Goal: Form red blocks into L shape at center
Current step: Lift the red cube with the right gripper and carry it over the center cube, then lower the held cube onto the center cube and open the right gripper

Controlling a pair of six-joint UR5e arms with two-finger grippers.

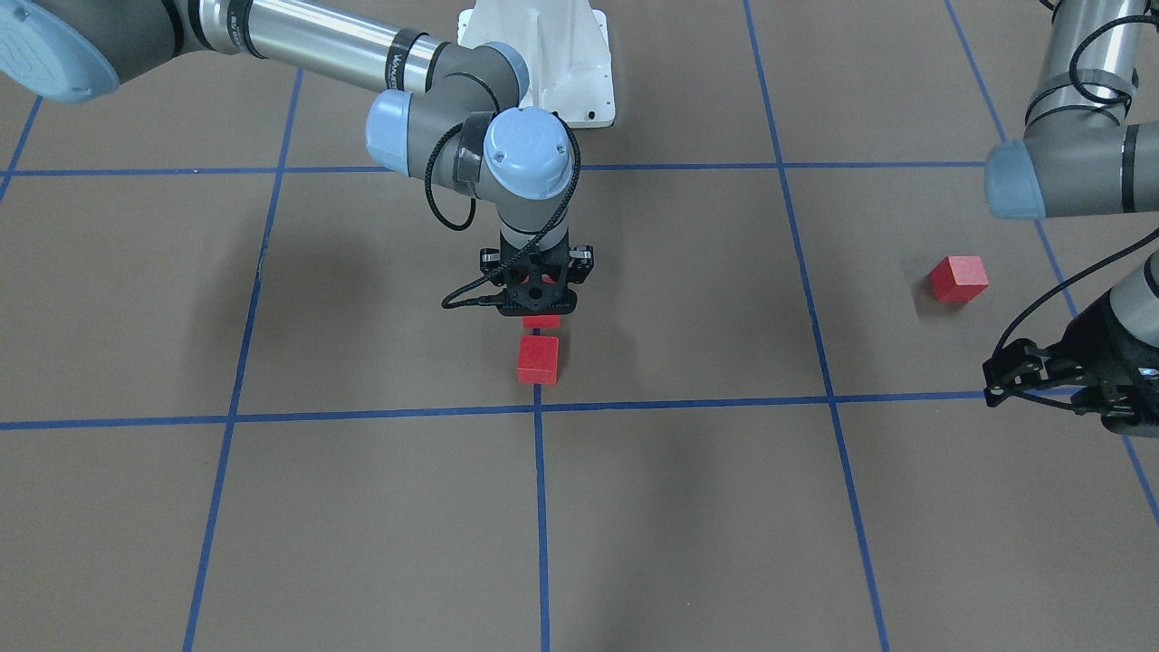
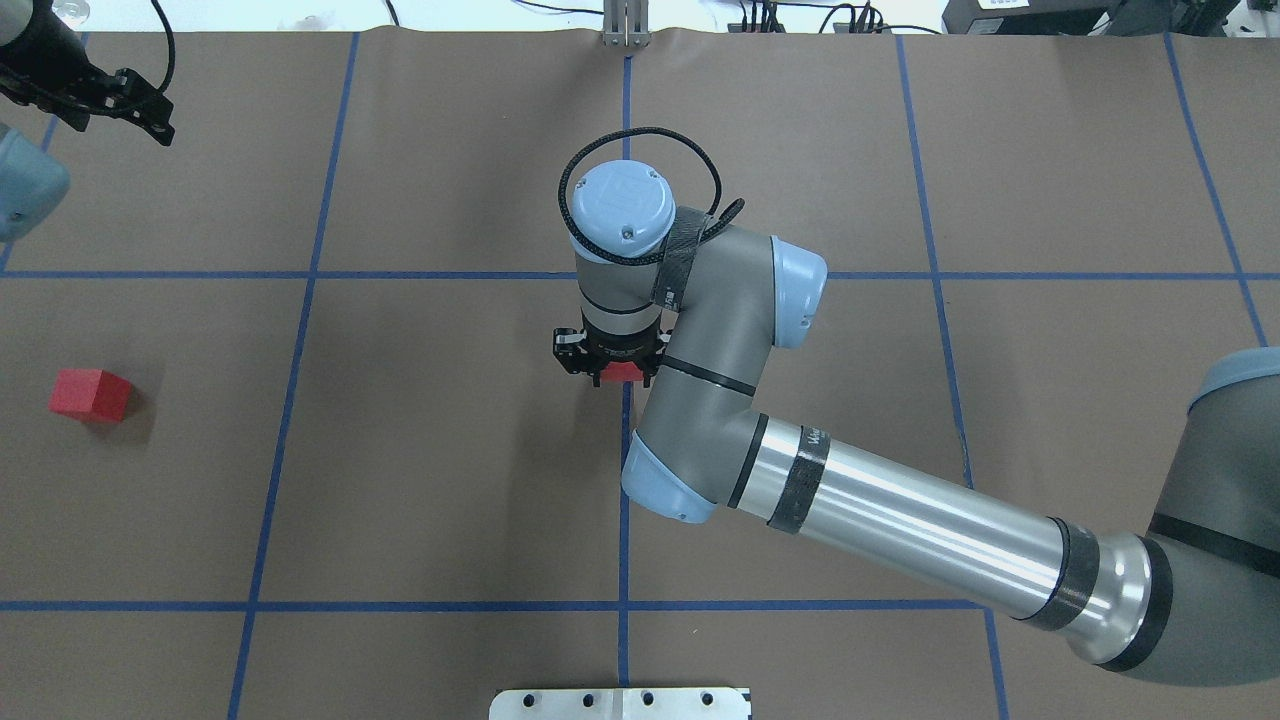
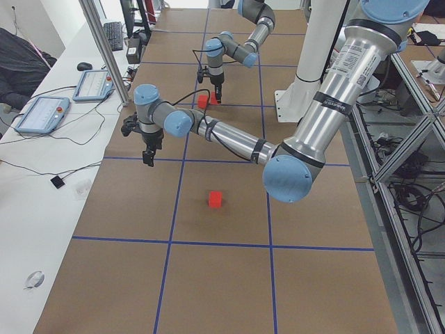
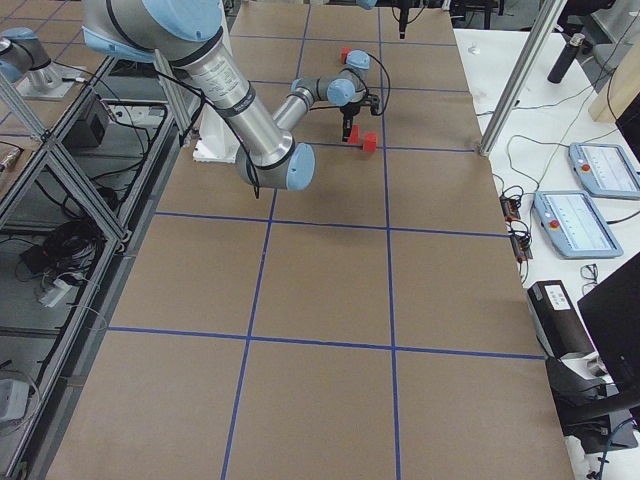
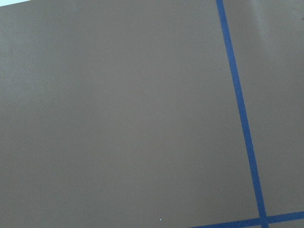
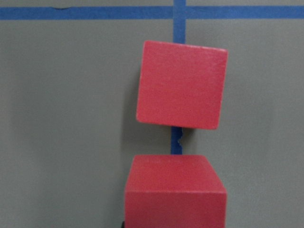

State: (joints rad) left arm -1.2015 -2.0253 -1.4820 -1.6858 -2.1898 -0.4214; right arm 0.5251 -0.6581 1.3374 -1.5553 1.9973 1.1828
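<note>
One red block (image 1: 537, 359) lies on the brown paper just short of the center (image 1: 538, 407), the blue tape crossing; the right wrist view shows this block (image 6: 181, 84) below the crossing (image 6: 179, 12). My right gripper (image 1: 536, 308) points straight down, shut on a second red block (image 1: 541, 320) (image 6: 175, 190). A narrow gap separates this block from the lying one on the robot's side. The third red block (image 1: 958, 278) (image 2: 90, 394) sits alone far out on my left side. My left gripper (image 1: 1000, 380) (image 2: 125, 100) hovers open beyond it, holding nothing.
The white bolted base plate (image 1: 543, 63) stands at the robot's edge of the table. My right forearm (image 2: 900, 510) stretches low across the right half. The left wrist view holds only brown paper and a blue tape line (image 5: 240, 114). Tablets and cables lie on the side bench (image 3: 49, 111).
</note>
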